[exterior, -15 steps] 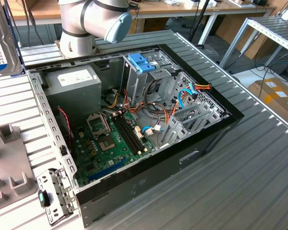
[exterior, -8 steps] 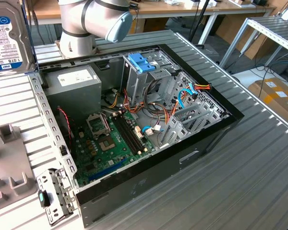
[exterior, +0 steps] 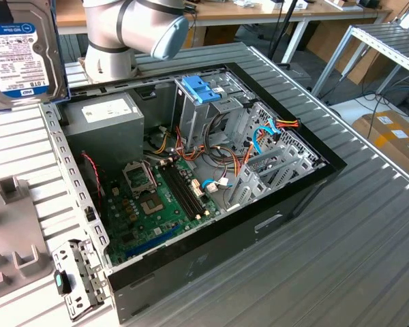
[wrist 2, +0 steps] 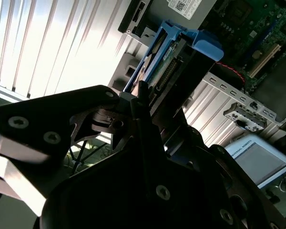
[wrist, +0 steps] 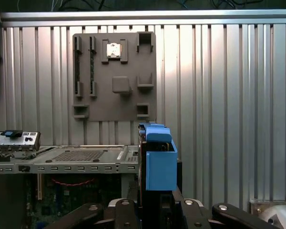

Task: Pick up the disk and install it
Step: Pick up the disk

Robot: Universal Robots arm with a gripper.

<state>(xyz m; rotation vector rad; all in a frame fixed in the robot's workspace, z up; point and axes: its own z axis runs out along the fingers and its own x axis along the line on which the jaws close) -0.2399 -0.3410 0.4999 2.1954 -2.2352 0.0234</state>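
- 1 gripper (wrist: 156, 207) sits nearest in both wrist views, its black fingers (wrist 2: 93, 98) closed tight on the disk (wrist: 159, 164). Much of the gripper body is cut off by the picture edges.
- The disk stands edge-on there, so a blue side rail shows and the label face is hidden.
- In the exterior view the disk (exterior: 17, 54) hangs in the air at the exterior view's left, label toward the camera. It is cropped by the picture edge and outside the open computer case (exterior: 211, 259).
- Inside the case a motherboard (exterior: 157, 204) lies flat beside a grey power supply (exterior: 105, 119).
- Orange and blue cables (exterior: 259, 139) cross the drive cage (exterior: 273, 167). A blue latch (exterior: 199, 88) sits at its top.
- The arm (exterior: 133, 27) covers part of the ribbed table (exterior: 347, 259) behind the case.
- A grey fixture plate (wrist: 114, 76) lies on the table beside the case, and what sits in its pockets is hard to make out.
- Farthest off, 1 cardboard box (exterior: 392, 133) lies on the floor.
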